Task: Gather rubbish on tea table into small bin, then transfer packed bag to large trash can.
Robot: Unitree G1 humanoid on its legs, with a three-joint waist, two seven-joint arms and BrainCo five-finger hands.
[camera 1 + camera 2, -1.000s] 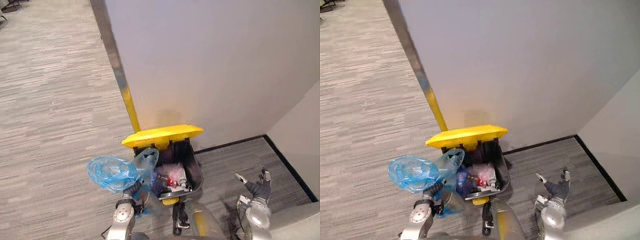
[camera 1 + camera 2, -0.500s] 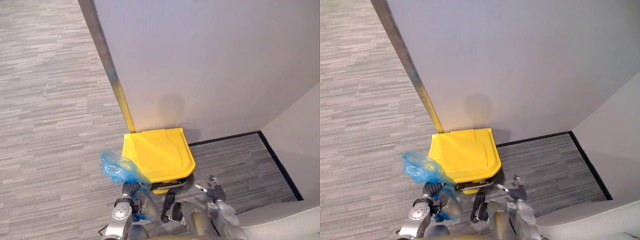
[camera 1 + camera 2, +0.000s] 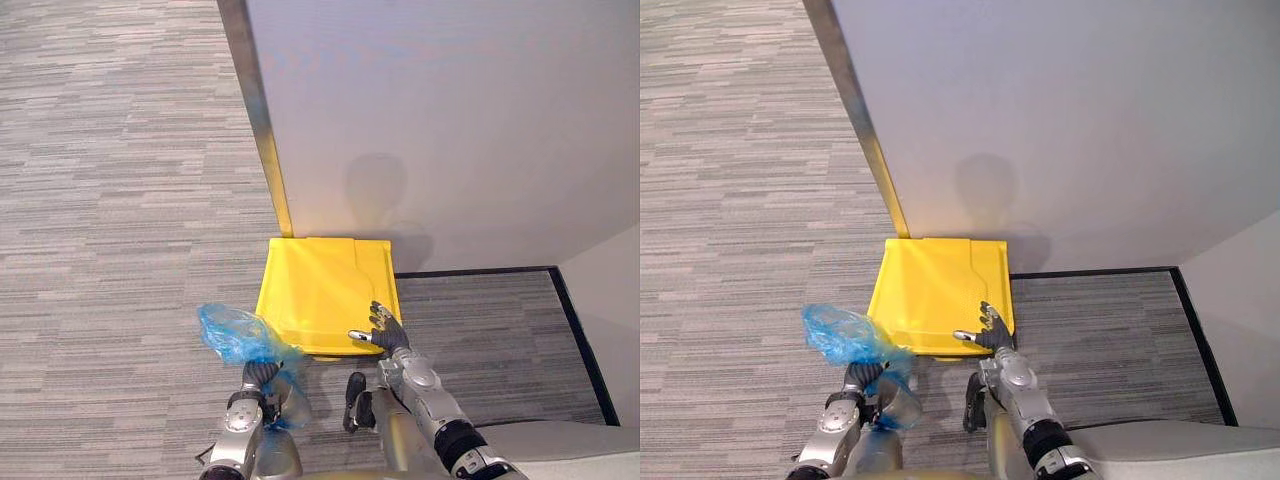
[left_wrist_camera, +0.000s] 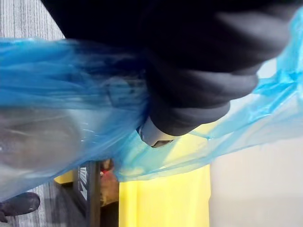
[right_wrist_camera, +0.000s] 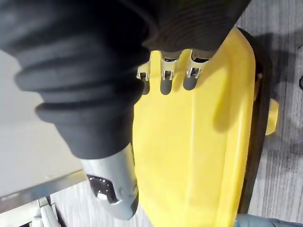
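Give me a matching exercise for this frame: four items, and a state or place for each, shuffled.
Things:
1. blue bag
2. yellow lid
3. right hand
4. left hand

States or places:
a. lowered, still ajar
b. fingers straight, over the lid's near edge
c. fingers curled round bunched plastic
d. held up off the floor, beside the lid on the robot's left

Pairs: 1-d, 2-a, 3-b, 4-c
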